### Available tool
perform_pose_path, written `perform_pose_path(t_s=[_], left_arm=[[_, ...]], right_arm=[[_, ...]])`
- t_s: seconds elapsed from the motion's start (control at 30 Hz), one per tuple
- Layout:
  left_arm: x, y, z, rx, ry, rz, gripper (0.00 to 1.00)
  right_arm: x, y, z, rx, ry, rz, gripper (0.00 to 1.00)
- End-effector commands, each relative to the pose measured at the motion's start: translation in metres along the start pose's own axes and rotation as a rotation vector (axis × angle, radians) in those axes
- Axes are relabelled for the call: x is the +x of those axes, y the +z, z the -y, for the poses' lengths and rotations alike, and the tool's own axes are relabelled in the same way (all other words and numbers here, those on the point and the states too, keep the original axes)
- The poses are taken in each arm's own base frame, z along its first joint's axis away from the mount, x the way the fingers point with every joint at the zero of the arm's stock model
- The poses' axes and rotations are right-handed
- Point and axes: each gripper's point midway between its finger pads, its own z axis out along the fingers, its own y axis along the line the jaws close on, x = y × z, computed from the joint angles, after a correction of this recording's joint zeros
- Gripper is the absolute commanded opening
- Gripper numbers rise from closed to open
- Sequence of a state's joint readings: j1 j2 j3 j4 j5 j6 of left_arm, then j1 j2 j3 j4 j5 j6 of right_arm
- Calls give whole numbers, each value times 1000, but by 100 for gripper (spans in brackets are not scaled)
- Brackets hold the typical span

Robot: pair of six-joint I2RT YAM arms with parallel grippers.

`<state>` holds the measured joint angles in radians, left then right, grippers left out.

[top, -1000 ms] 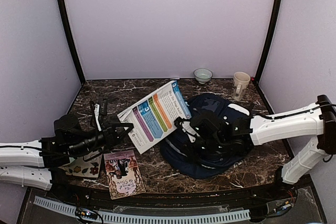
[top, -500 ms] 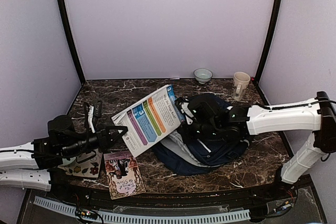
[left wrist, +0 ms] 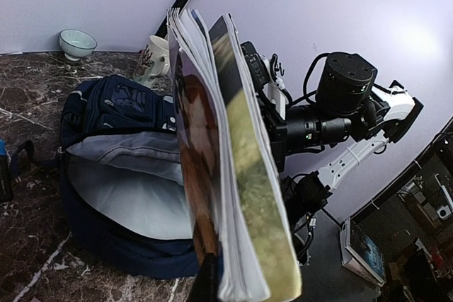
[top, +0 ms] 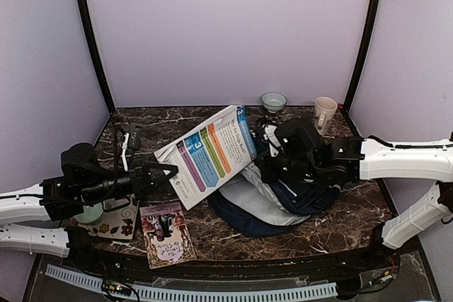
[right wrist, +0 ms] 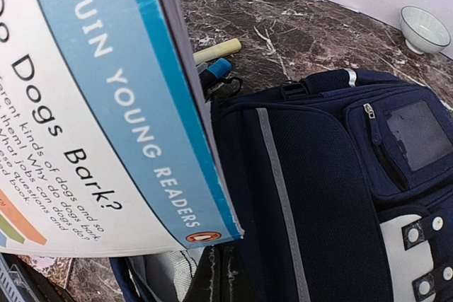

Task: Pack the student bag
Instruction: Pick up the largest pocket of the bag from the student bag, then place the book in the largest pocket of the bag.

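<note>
Bag (top: pixel 244 223) lies centre-right, mouth facing left, held open by the right gripper (right wrist: pixel 221 277) clamped on its rim. Book (top: pixel 209 155), pinched by the left gripper (top: pixel 166 172), slants just left of that mouth, long axis lower-left to upper-right.

Wider-open mouth of student bag (top: pixel 244 223).

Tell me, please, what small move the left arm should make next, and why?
Probably ease the left gripper rightward and down, so the book angles toward the mouth of the student bag. The book is clamped at its lower edge, raised and tilted beside the bag, while the right gripper holds the bag's edge up, exposing the grey lining.
</note>
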<state>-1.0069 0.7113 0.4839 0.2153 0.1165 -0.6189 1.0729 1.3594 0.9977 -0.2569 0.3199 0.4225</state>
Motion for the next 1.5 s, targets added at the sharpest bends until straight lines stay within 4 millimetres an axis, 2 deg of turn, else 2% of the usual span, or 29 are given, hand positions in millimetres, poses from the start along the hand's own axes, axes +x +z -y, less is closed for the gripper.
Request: perform_pose_path(t_s=[0.0, 0.17, 0.27, 0.4, 0.5, 0.63, 0.83, 0.97, 1.17, 1.27, 1.33, 1.47], left_arm=[[32, 7, 13, 80, -45, -179, 0], [50, 21, 12, 91, -72, -270, 0], [62, 30, 3, 58, -82, -322, 0], [74, 32, 0, 54, -82, -378, 0], [67, 25, -1, 39, -60, -347, 0], [50, 10, 12, 90, -39, -263, 0], [48, 1, 18, 111, -24, -269, 0], [51, 1, 15, 103, -22, -276, 0], [58, 12, -3, 23, -39, -279, 0], [56, 18, -14, -13, -75, -227, 0], [53, 21, -13, 13, -108, -188, 0], [55, 31, -20, 4, -192, -152, 0]], right_arm=[[-77, -32, 8, 37, 59, 240, 0], [-92, -40, 1, 9, 50, 260, 0], [-97, -44, -2, -6, 49, 270, 0], [-103, -51, 5, 31, 40, 289, 0], [-123, -63, 15, 94, 43, 339, 0], [-129, -64, 36, 184, 50, 356, 0], [-143, -61, 47, 201, 57, 367, 0], [-154, -62, 40, 172, 53, 377, 0], [-164, -68, 21, 63, 50, 394, 0], [-160, -67, 7, -33, 30, 397, 0], [-154, -66, -1, -82, 21, 395, 0], [-140, -60, -8, -129, 6, 371, 0]])
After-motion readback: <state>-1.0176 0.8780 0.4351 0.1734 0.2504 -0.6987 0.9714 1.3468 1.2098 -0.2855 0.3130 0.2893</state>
